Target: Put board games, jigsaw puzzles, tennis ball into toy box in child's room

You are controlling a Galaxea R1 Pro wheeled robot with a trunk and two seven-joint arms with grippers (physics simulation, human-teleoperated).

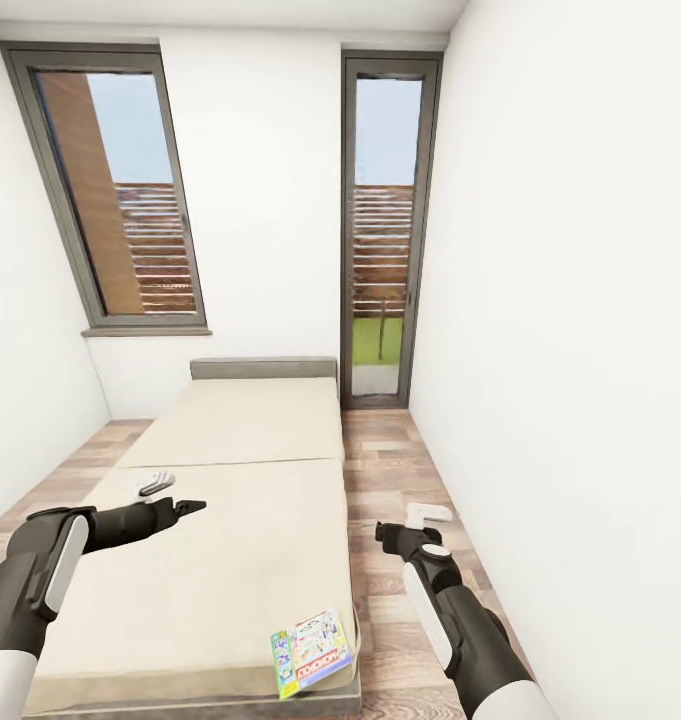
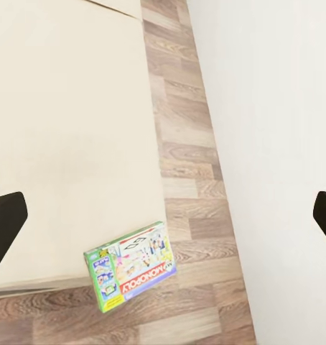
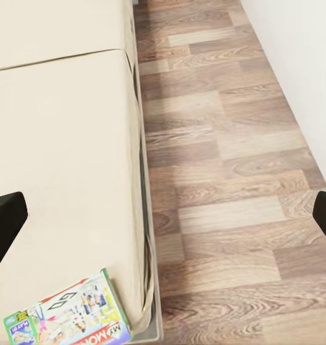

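A green-white board game (image 1: 312, 652) with a red Monopoly banner lies flat on the bed (image 1: 230, 560), at its near right corner beside the floor. The same box shows in the left wrist view (image 2: 131, 266) and the right wrist view (image 3: 70, 316). My left gripper (image 1: 185, 507) hangs open over the bed's left middle, well away from the box, with its dark fingers (image 2: 5, 230) spread wide. My right gripper (image 1: 410, 520) is open above the wood floor right of the bed, fingers (image 3: 5, 223) apart and holding nothing.
The beige bed has a low grey headboard (image 1: 263, 367) under two tall dark-framed windows (image 1: 380, 220). A strip of plank floor (image 1: 390, 470) runs between the bed and the white right wall (image 1: 580, 350). A small white-grey thing (image 1: 155, 483) sits by my left gripper; I cannot tell what it is.
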